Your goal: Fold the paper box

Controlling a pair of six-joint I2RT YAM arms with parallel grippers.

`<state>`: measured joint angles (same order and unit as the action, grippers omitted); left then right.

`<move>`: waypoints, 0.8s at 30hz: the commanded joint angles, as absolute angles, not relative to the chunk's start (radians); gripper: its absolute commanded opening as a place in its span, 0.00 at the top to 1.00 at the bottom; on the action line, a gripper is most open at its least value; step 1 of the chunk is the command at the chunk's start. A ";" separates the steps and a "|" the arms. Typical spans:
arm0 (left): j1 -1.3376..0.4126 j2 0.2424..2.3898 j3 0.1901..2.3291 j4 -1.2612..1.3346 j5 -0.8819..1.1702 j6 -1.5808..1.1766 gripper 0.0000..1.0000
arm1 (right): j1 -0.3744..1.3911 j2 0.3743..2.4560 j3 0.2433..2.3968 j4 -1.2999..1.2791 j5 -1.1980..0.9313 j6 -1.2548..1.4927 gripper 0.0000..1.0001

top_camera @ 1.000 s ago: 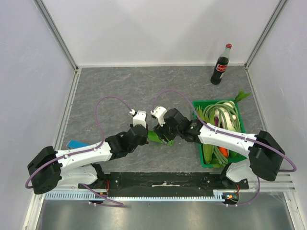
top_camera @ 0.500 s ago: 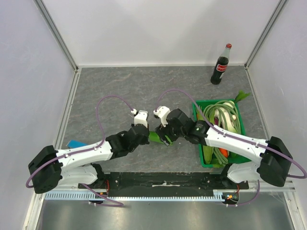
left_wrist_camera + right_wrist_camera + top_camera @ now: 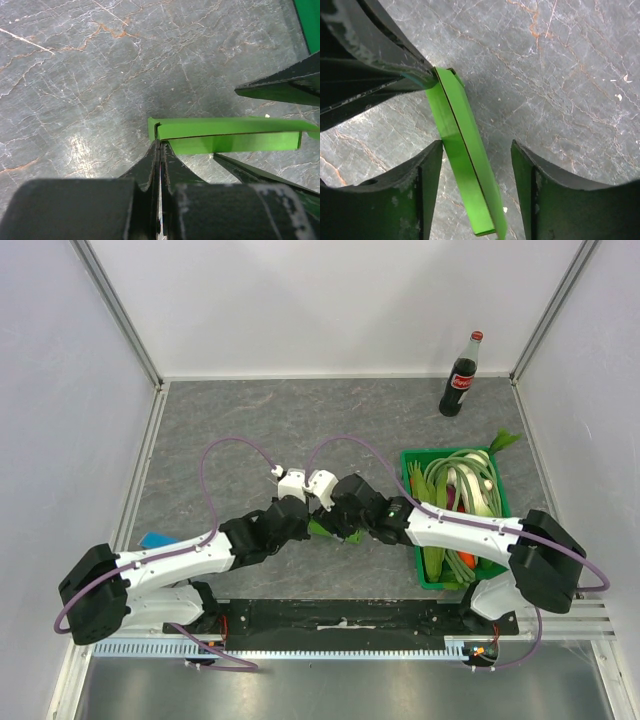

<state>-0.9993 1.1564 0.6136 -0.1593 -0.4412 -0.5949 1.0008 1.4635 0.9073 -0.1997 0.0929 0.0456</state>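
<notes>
The paper box point(image 3: 326, 531) is a long, narrow lime-green box, partly folded, held just above the grey table between the two arms. My left gripper point(image 3: 160, 143) is shut on the box's left end point(image 3: 225, 134), pinching the card edge between its fingertips. My right gripper point(image 3: 476, 146) is open and straddles the box point(image 3: 462, 165). Its left finger point(image 3: 427, 170) touches or nearly touches the card, and its right finger point(image 3: 530, 175) stands clear of it. In the top view both grippers, left point(image 3: 304, 520) and right point(image 3: 338, 524), meet over the box and hide most of it.
A dark-green crate point(image 3: 507, 502) of vegetables stands at the right, under the right arm's forearm. A cola bottle point(image 3: 460, 375) stands at the back right. A small blue block point(image 3: 158, 539) lies at the left by the left arm. White walls enclose the table.
My right gripper has moved left, closer to the left gripper, and now straddles the box with its jaws slightly narrower. The left gripper has kept its grip in place.
</notes>
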 commanded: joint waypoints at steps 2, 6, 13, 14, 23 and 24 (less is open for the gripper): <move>-1.012 1.149 0.572 -0.216 -0.339 -0.583 0.98 | 1.015 1.453 0.845 -0.081 0.130 0.009 0.44; -1.012 1.115 0.543 -0.169 -0.336 -0.580 0.98 | 1.015 1.393 0.769 -0.014 0.130 0.023 0.37; -1.012 1.092 0.522 -0.155 -0.348 -0.571 0.98 | 1.014 1.338 0.703 0.044 0.143 0.029 0.36; -1.012 1.092 0.520 -0.153 -0.345 -0.571 0.98 | 1.012 1.341 0.701 0.048 0.143 0.029 0.40; -0.999 1.083 0.595 -0.218 -0.307 -0.554 0.82 | 1.012 1.376 0.719 0.028 0.158 -0.020 0.71; -0.993 1.081 0.609 -0.253 -0.296 -0.554 0.78 | 1.011 1.382 0.721 0.028 0.144 -0.023 0.71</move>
